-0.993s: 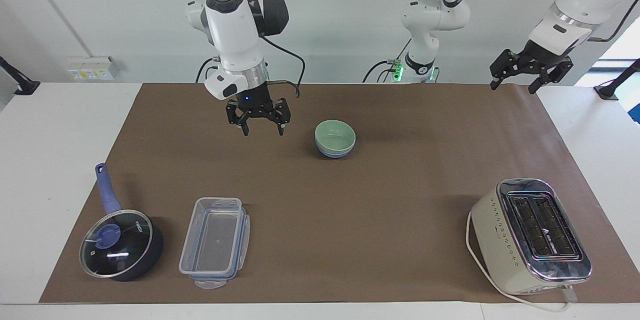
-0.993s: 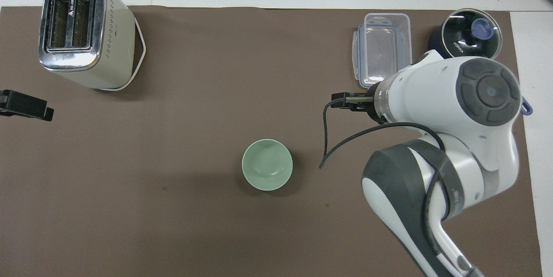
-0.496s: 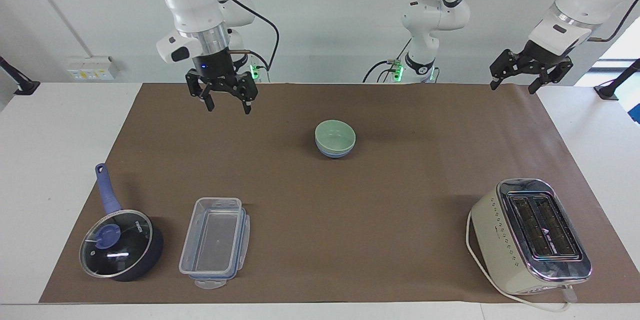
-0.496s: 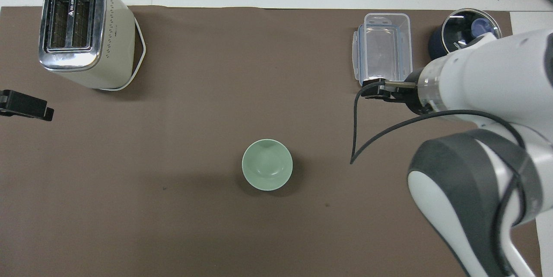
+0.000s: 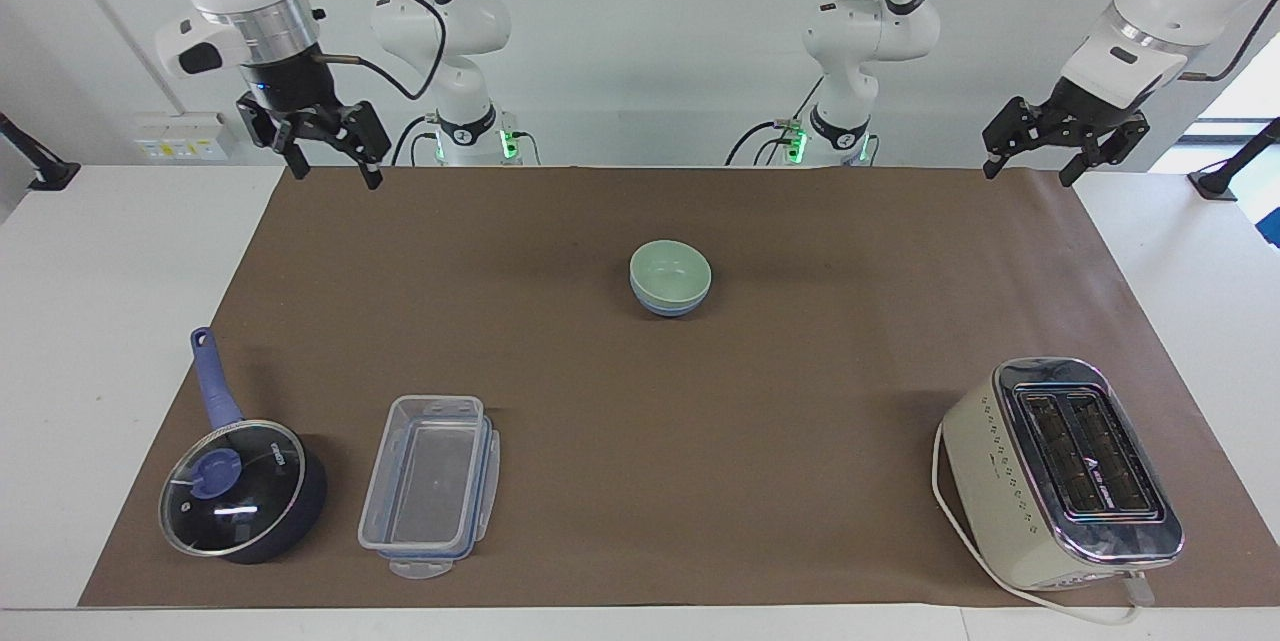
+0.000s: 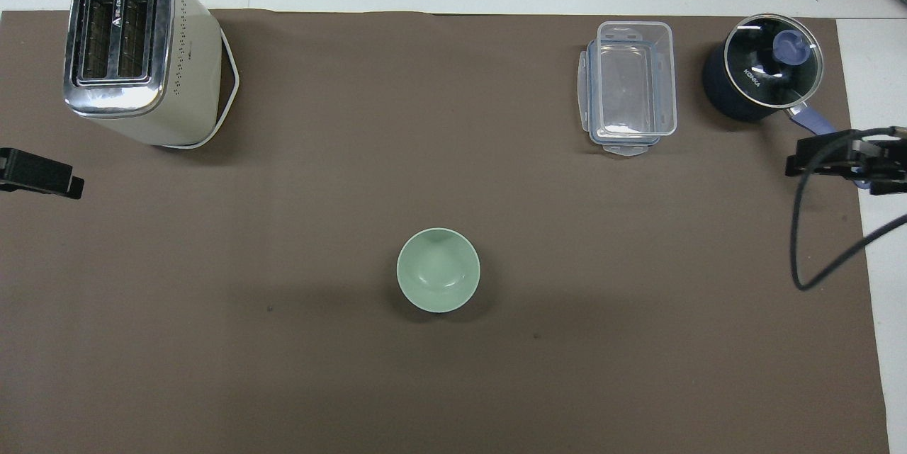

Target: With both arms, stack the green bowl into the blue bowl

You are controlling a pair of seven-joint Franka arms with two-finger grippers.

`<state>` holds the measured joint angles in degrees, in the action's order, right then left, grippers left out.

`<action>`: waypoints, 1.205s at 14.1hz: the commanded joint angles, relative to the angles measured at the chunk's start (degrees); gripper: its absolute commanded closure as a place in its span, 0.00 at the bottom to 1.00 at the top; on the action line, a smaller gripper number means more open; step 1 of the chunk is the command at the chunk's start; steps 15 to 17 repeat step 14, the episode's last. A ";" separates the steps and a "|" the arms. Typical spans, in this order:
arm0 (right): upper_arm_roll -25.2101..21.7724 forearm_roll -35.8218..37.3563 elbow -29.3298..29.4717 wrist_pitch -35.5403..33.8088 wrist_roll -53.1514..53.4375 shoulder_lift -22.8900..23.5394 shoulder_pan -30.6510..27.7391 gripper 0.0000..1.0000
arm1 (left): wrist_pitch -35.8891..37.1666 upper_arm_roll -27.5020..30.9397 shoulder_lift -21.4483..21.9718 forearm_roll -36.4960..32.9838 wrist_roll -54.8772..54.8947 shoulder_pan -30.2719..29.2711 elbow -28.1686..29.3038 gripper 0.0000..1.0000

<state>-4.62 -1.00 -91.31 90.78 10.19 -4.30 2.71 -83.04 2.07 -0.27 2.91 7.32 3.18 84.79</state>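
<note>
Right gripper [image 5: 332, 168] raised over the mat's corner [image 5: 290, 191], fingers spread, empty. Green bowl [image 5: 670, 271] nested in blue bowl [image 5: 668, 305] mid-mat. Left gripper [image 5: 1030, 169] raised over the other corner, released, holding nothing.

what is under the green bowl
The green bowl sits nested in the blue bowl, whose lower wall alone shows beneath it in the facing view. The blue bowl's inside is covered; from overhead it is hidden entirely.
</note>
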 commanded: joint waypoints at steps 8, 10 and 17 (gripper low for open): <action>-1.18 0.91 -1.68 -2.70 -8.59 -2.73 0.45 0.00 | -0.55 -0.58 1.41 -1.24 0.07 -0.81 1.70 0.00; -1.00 3.36 -1.24 -2.97 -10.01 -2.73 0.54 0.00 | -0.63 -0.58 1.41 -1.23 0.06 -0.81 1.70 0.00; -0.65 3.46 -1.68 -1.65 -9.75 -2.91 0.80 0.00 | -0.63 -0.58 1.41 -1.15 0.15 -0.80 1.70 0.00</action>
